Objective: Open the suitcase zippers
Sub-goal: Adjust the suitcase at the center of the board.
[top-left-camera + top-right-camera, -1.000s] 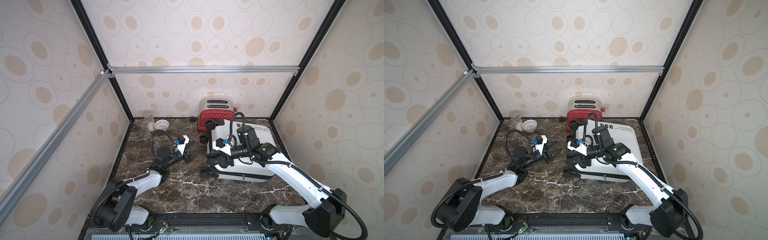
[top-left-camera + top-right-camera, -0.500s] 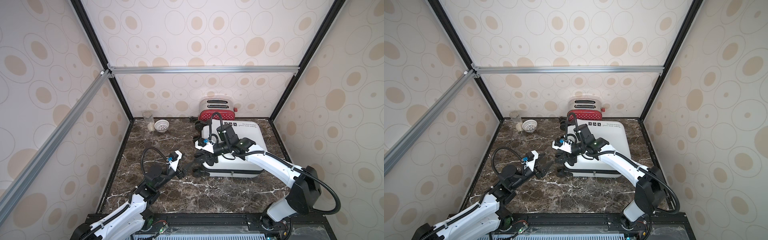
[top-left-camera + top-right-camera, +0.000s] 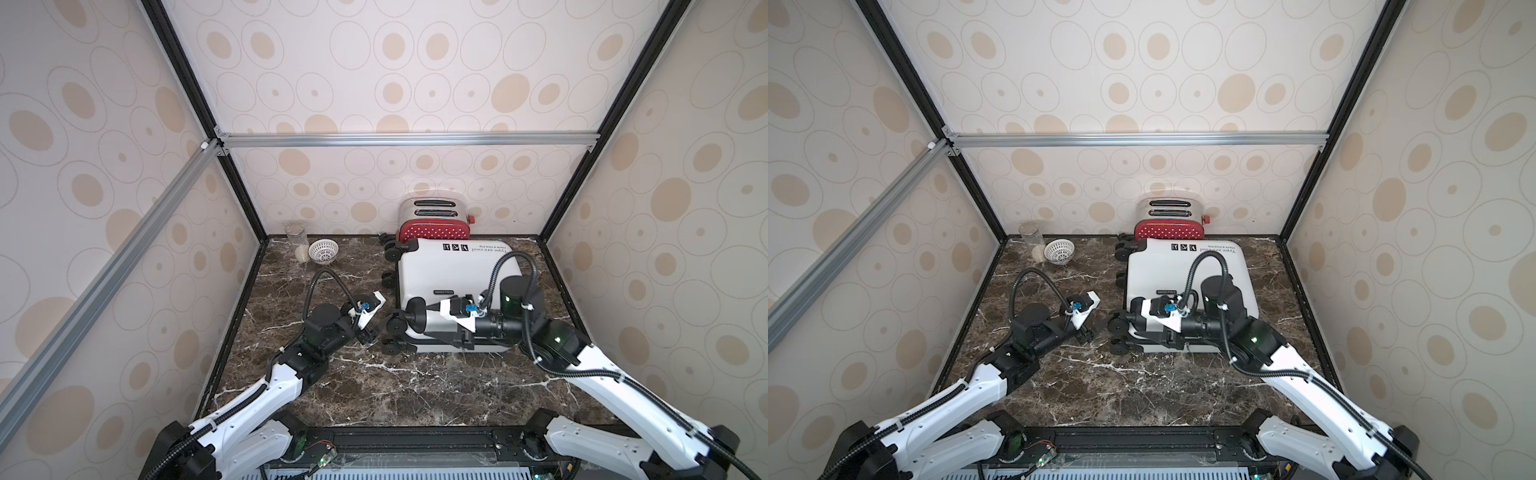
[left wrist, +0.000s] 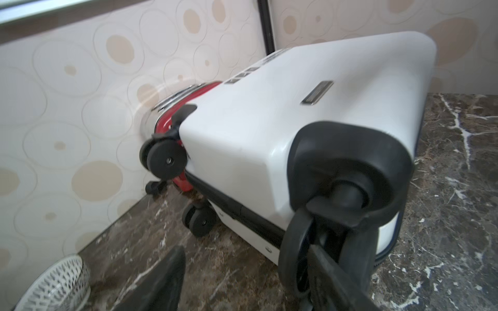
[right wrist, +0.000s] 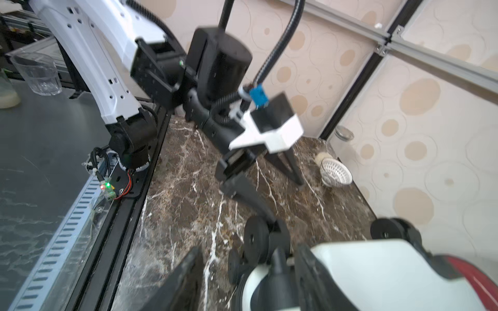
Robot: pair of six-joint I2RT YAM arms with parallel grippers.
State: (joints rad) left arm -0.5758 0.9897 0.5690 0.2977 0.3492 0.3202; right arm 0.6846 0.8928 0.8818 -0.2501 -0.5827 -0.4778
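Suitcase (image 3: 457, 270) turned squarer: white, glossy, closed

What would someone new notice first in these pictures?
The glossy white suitcase, lying flat on the right half of the dark marble table, stands out first. A red polka-dot toaster sits just behind it against the back wall. Next come the left gripper and right gripper, both open, close to the suitcase's black-wheeled end.
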